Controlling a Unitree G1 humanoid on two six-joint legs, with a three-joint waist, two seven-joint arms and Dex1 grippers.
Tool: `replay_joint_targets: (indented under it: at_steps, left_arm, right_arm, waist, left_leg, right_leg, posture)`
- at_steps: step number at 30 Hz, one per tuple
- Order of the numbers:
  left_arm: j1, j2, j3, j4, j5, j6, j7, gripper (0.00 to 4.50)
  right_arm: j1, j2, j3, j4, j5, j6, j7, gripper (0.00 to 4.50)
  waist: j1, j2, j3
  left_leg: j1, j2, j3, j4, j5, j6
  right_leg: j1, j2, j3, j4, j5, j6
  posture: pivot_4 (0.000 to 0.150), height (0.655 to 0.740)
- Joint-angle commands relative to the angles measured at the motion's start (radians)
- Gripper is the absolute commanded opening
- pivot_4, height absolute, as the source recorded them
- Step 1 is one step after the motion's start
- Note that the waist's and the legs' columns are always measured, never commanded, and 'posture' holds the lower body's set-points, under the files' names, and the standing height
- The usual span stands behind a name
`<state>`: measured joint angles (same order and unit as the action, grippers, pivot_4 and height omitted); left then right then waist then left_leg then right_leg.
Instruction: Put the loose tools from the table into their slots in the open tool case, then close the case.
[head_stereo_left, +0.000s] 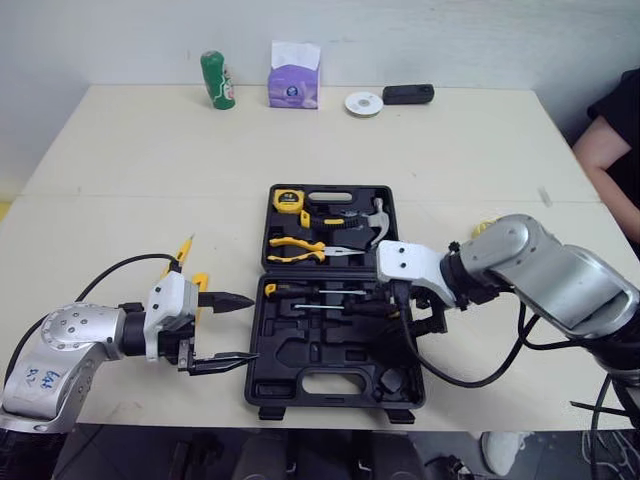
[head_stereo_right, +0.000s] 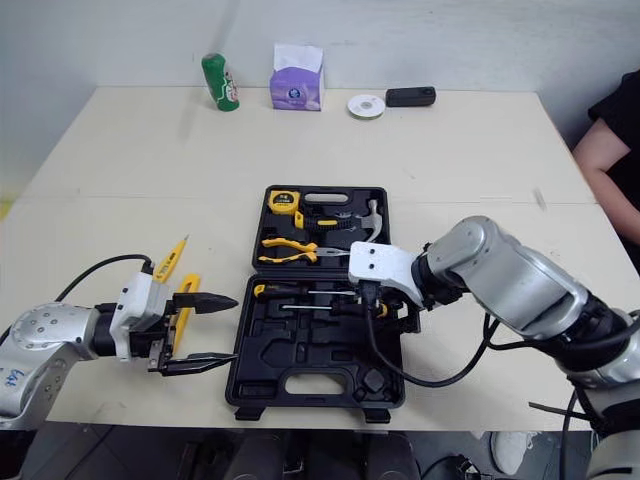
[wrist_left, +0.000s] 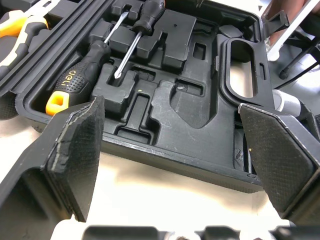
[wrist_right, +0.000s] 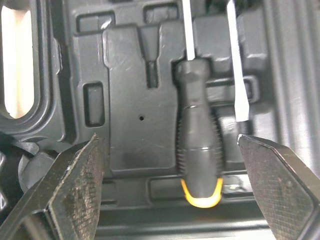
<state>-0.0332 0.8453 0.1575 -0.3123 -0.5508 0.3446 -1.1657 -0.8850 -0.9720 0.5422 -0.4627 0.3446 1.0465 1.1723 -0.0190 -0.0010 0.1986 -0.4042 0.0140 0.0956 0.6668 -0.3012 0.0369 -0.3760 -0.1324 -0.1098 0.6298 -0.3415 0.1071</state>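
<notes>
The right end effector (wrist_right: 170, 145) is hanging released, grasping nothing, its fingers (wrist_right: 75, 185) straddling a screwdriver (wrist_right: 199, 125) with a black grip and a yellow butt. That screwdriver is lying in its slot in the near half of the case (head_stereo_left: 300, 360), with a second screwdriver (wrist_right: 235, 75) just beside it. The black case is lying open mid-bench (head_stereo_left: 150, 160). Its far half is holding a tape measure (head_stereo_left: 287, 199), pliers (head_stereo_left: 295, 250) and a hammer (head_stereo_left: 375, 215).

At the case's nine o'clock the left end effector (head_stereo_left: 250, 328) is hovering released and empty, pointing toward three o'clock. Beside it a thin yellow tool (head_stereo_left: 181, 252) and a wider yellow tool (head_stereo_right: 184, 312) are lying loose on the bench.
</notes>
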Motion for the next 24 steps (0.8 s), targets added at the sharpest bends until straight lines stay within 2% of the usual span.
replay_joint_targets:
  at_steps: [1, 7, 8, 10, 15, 17, 24]
  left_arm:
    - [-0.006, -0.011, 0.034, -0.035, -0.026, -0.011, 0.015, 4.50]
    - [-0.031, -0.031, 0.046, -0.020, -0.029, -0.022, 0.031, 4.50]
    - [-0.036, -0.033, 0.042, -0.018, -0.027, -0.023, 0.033, 4.50]
    - [-0.046, -0.039, 0.033, -0.015, -0.023, -0.023, 0.037, 4.50]
    - [-0.063, -0.055, 0.012, -0.007, -0.012, -0.026, 0.042, 4.50]
    - [-0.067, -0.057, 0.007, -0.001, -0.006, -0.031, 0.040, 4.50]
    - [-0.086, -0.056, -0.010, 0.028, 0.023, -0.057, 0.038, 4.50]
  right_arm:
    - [0.025, -0.040, -0.132, 0.002, 0.053, -0.074, 0.065, 4.26]
    - [0.189, 0.046, -0.354, 0.095, 0.128, -0.322, 0.077, 4.26]
    - [0.220, 0.064, -0.376, 0.101, 0.136, -0.359, 0.078, 4.04]
    - [0.275, 0.108, -0.401, 0.108, 0.142, -0.420, 0.063, 3.40]
    - [0.389, 0.252, -0.389, 0.148, 0.094, -0.591, 0.005, 0.83]
    - [0.413, 0.303, -0.364, 0.178, 0.063, -0.649, -0.012, 0.08]
    - [0.415, 0.369, -0.259, 0.286, -0.071, -0.816, -0.003, 0.08]
  waist:
    - [-0.001, 0.000, 0.000]
    - [-0.001, -0.001, -0.001]
    - [-0.001, -0.001, -0.001]
    - [-0.001, -0.002, -0.001]
    - [-0.004, -0.002, -0.001]
    - [-0.005, -0.002, -0.001]
    - [-0.006, -0.002, -0.001]
  left_leg:
    - [0.000, 0.000, 0.000, 0.000, 0.000, 0.000]
    - [0.000, 0.000, 0.000, 0.000, 0.000, 0.001]
    - [0.000, 0.000, 0.000, 0.000, 0.001, 0.001]
    - [0.001, 0.000, 0.000, 0.000, 0.001, 0.001]
    - [0.001, 0.000, 0.001, 0.000, 0.002, 0.001]
    - [0.001, 0.000, 0.000, 0.000, 0.002, 0.001]
    - [0.001, -0.001, 0.001, 0.000, 0.002, 0.001]
  right_leg:
    - [0.000, 0.000, 0.000, 0.000, 0.000, 0.000]
    - [0.001, 0.000, 0.000, 0.000, 0.000, 0.001]
    - [0.001, 0.000, 0.000, 0.001, 0.000, 0.001]
    - [0.002, 0.001, 0.000, 0.001, 0.000, 0.001]
    - [0.001, 0.001, 0.000, 0.002, 0.001, 0.001]
    - [0.001, 0.001, 0.000, 0.002, 0.001, 0.001]
    - [0.001, 0.001, 0.000, 0.003, 0.001, 0.001]
  posture:
    - [0.150, 0.7400]
    - [0.150, 0.7400]
    - [0.150, 0.7400]
    - [0.150, 0.7400]
    - [0.150, 0.7400]
    - [0.150, 0.7400]
    - [0.150, 0.7400]
